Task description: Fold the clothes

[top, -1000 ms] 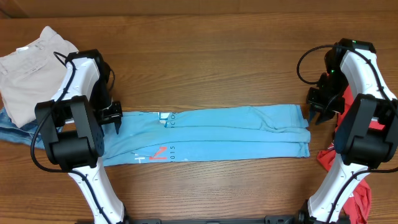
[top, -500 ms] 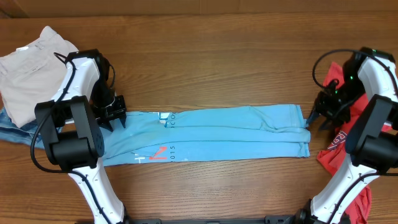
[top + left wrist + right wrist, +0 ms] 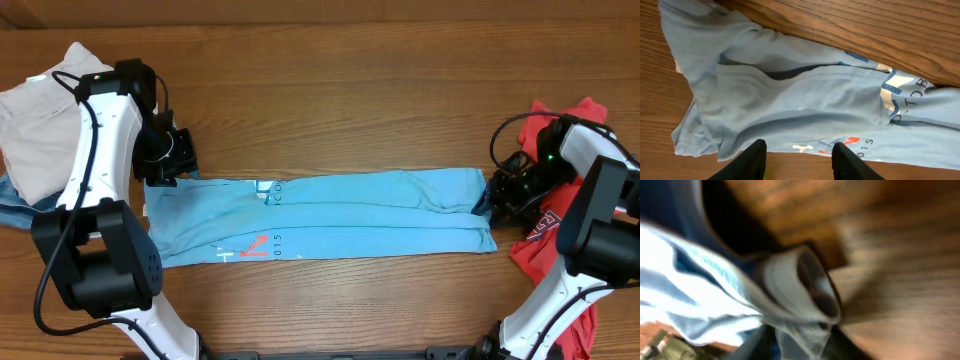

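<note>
One sky-blue T-shirt [image 3: 370,215] lies folded into a long, narrow band across the middle of the wooden counter [image 3: 330,90], its white print [image 3: 266,188] and large red letter [image 3: 258,247] showing near its left end. The left claw [image 3: 170,170] hovers at that end's far corner; the wrist camera shows its two dark fingers [image 3: 752,160] standing apart above the rumpled cloth with nothing pinched between them. The right claw [image 3: 488,198] sits at the opposite, right end of the shirt, where a bunched fold of pale blue hem [image 3: 805,295] fills its wrist view right at the fingers. That view is too blurred to tell whether the claw is closed on the cloth or merely pressed against it. Just beyond the shirt's right end, red T-shirts [image 3: 535,245] with white print lie in a loose heap partly behind the right arm; how many are in it cannot be counted. Past the shirt's left end, toward the far left corner, one beige garment [image 3: 40,125] rests folded on top of one piece of blue denim [image 3: 14,208].
</note>
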